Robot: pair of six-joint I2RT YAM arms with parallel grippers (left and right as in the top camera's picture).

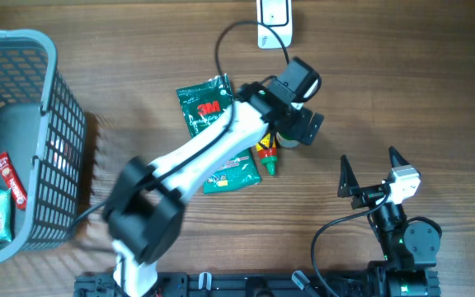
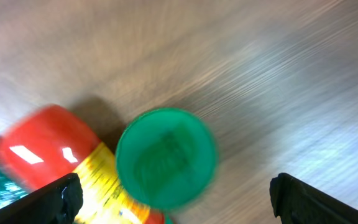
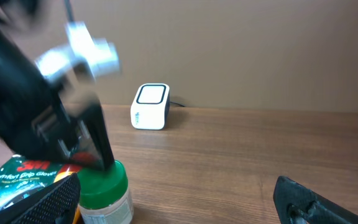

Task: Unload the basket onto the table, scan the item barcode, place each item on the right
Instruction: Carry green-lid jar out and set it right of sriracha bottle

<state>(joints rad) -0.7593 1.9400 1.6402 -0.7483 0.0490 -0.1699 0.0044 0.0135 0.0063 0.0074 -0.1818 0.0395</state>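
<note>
A white jar with a green lid (image 3: 104, 186) stands upright on the wooden table, and the left wrist view shows its lid (image 2: 165, 157) from above. My left gripper (image 1: 293, 134) hovers right over it, open, its fingers (image 2: 61, 199) much wider apart than the lid and holding nothing. A red bottle with a green cap (image 2: 42, 152) lies against the jar. The white barcode scanner (image 1: 275, 21) sits at the far edge, also in the right wrist view as the scanner (image 3: 150, 106). My right gripper (image 1: 369, 175) stands open and empty to the jar's right.
A green 3M packet (image 1: 204, 103) lies under the left arm. A grey basket (image 1: 52, 99) at the left holds a red tube and a green pack. The left arm's black cable (image 1: 225, 41) loops above the table.
</note>
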